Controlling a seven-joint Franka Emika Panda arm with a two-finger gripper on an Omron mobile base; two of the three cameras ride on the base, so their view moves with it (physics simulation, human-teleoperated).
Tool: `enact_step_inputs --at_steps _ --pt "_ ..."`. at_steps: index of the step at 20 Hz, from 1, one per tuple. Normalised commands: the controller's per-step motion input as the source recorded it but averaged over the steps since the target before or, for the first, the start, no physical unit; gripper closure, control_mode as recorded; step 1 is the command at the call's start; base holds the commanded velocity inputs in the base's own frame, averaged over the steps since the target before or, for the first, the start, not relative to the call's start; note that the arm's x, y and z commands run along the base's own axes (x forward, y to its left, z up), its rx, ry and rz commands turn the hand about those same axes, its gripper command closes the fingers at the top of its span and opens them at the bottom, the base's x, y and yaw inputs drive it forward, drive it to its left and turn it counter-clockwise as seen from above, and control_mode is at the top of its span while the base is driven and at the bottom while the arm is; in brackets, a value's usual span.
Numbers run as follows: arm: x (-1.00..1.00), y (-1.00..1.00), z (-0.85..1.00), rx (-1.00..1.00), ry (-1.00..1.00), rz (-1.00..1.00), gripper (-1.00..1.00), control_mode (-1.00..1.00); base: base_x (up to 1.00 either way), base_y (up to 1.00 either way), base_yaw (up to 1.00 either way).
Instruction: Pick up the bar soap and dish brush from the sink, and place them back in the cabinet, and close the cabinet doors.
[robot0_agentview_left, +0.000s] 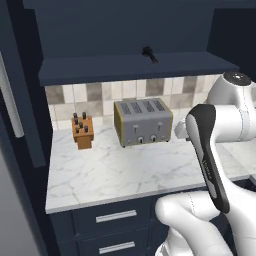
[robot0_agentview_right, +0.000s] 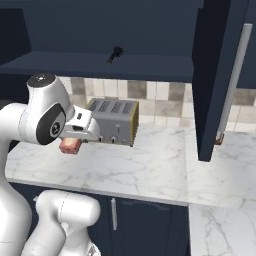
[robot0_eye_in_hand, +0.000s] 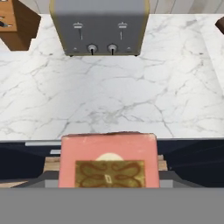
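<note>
Here the gripper (robot0_agentview_right: 71, 145) is pinching the bar soap (robot0_eye_in_hand: 108, 161), its jaws closed against the block's sides. In the hand view the soap fills the lower middle of the frame, reddish-pink with a pale patch and a brownish ornamented panel on its face. In the right base view it shows as a small pink block (robot0_agentview_right: 70, 145) at centre left, just under the white hand and above the near part of the marble counter (robot0_agentview_right: 150, 170).

The dish brush (robot0_agentview_left: 149, 54) lies on the navy shelf of the cabinet (robot0_agentview_left: 135, 67), in the upper middle of the left base view; the right base view has it (robot0_agentview_right: 115, 54) at upper left of centre. One of the cabinet doors (robot0_agentview_right: 217, 75) stands open, edge-on, at the right of the right base view, its long silver handle (robot0_agentview_right: 235, 80) beside it. The other open door (robot0_agentview_left: 25, 100) runs down the left side of the left base view.

On the counter, a grey four-slot toaster (robot0_agentview_left: 143, 121) stands against the tiled backsplash (robot0_agentview_left: 95, 97), with a wooden knife block (robot0_agentview_left: 83, 131) to its left in the left base view. In the hand view the toaster (robot0_eye_in_hand: 99, 26) sits at the top centre and the knife block (robot0_eye_in_hand: 15, 24) at the upper left corner. Navy drawers (robot0_agentview_left: 116, 216) with short silver handles sit below the counter edge.
</note>
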Motion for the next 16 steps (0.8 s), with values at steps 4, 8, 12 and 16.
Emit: enact_step_inputs --at_steps 4,8,12,16 --pt "0.0 0.0 0.0 0.0 0.0 0.0 1.0 1.0 0.0 0.26 0.01" --pt "0.0 0.0 0.0 0.0 0.0 0.0 1.0 1.0 0.04 0.0 0.0" --pt "0.0 0.0 0.0 0.0 0.0 0.0 1.0 1.0 0.1 -0.17 0.0" --pt "0.0 0.0 0.0 0.0 0.0 0.0 1.0 1.0 0.1 -0.18 0.0"
